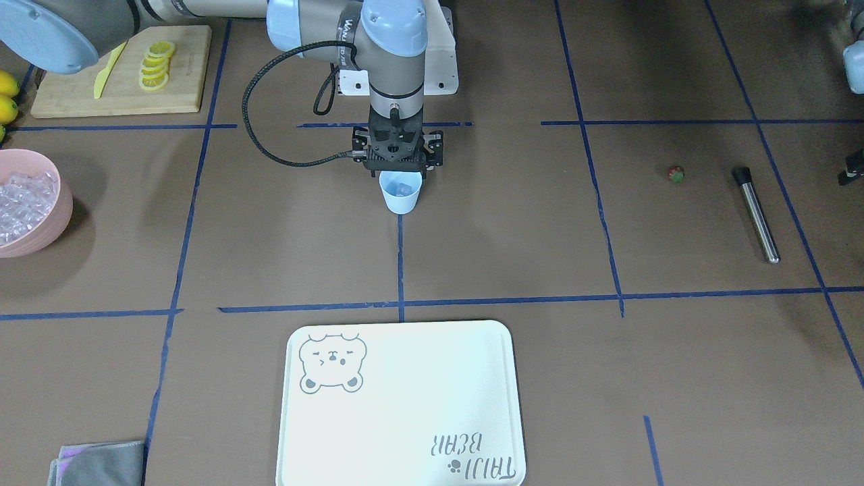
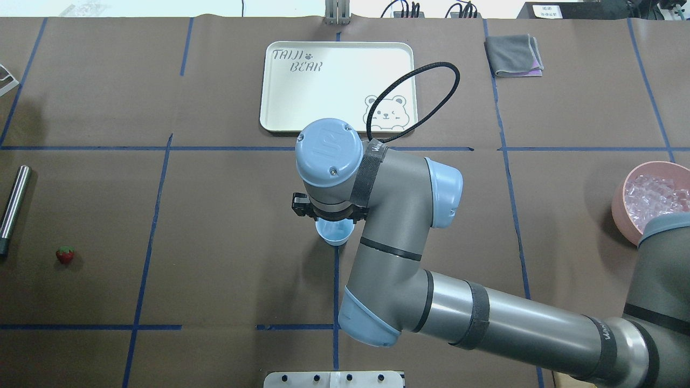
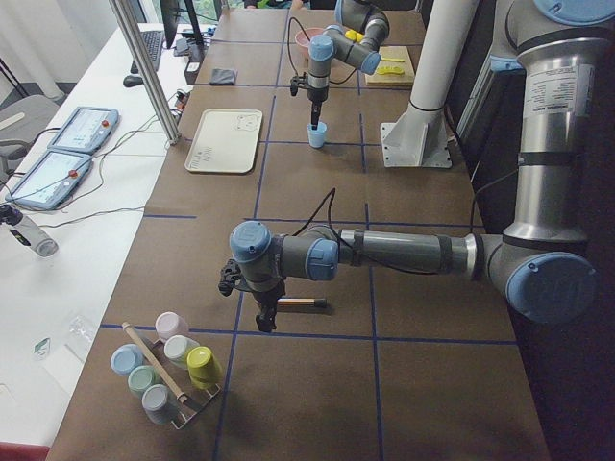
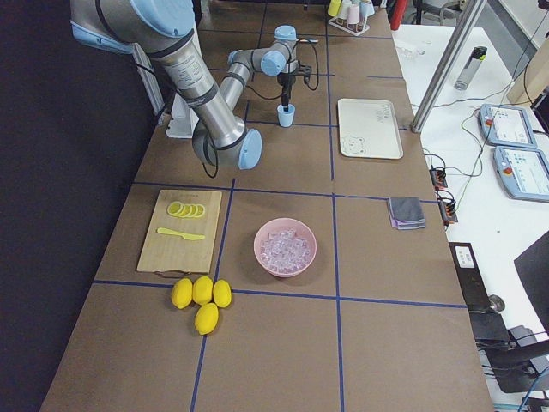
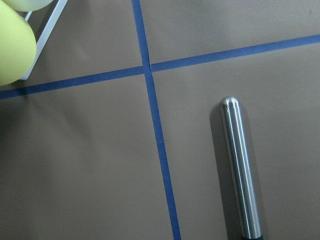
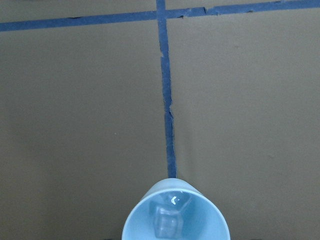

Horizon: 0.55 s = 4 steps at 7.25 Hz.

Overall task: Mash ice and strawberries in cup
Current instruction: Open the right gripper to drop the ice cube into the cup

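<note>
Cup (image 1: 401, 199) holds ice (image 6: 165, 223) beneath right pincer (image 1: 399, 170), whose spread is wide.

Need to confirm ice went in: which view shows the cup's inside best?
The right wrist-mounted view: it looks down into the cup, showing one ice cube at the bottom. Front-facing shows the cube faintly; overhead, the right arm covers part of the cup; side views show it tiny.

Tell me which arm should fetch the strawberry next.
Left, most likely. The strawberry lies far out on the left, near the metal rod that the left wrist camera looks down on. The right tool hangs over the cup at the middle.
</note>
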Tool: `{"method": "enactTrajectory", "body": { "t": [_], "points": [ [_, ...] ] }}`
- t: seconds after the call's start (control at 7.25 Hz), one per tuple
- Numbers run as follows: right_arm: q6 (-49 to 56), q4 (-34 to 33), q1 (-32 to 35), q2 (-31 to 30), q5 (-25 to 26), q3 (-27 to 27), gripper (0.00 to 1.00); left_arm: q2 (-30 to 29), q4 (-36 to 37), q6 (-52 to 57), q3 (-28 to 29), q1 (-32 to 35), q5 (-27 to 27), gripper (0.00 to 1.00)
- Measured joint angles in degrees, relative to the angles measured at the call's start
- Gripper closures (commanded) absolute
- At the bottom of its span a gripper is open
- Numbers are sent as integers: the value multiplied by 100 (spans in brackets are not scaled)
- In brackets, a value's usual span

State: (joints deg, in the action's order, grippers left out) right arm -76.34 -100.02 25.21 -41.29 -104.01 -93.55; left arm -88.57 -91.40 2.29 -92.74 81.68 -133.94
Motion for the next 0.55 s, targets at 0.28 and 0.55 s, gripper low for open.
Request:
{"method": "enactTrajectory", "body": {
  "t": [0.28, 0.55],
  "points": [
    [56, -9, 41, -214, -30, -334, 1, 2, 2, 0, 1, -2, 0, 0],
    [495, -22, 409, -503, -277, -650, 1, 5, 10, 0, 7, -3, 0, 0]
  ]
}}
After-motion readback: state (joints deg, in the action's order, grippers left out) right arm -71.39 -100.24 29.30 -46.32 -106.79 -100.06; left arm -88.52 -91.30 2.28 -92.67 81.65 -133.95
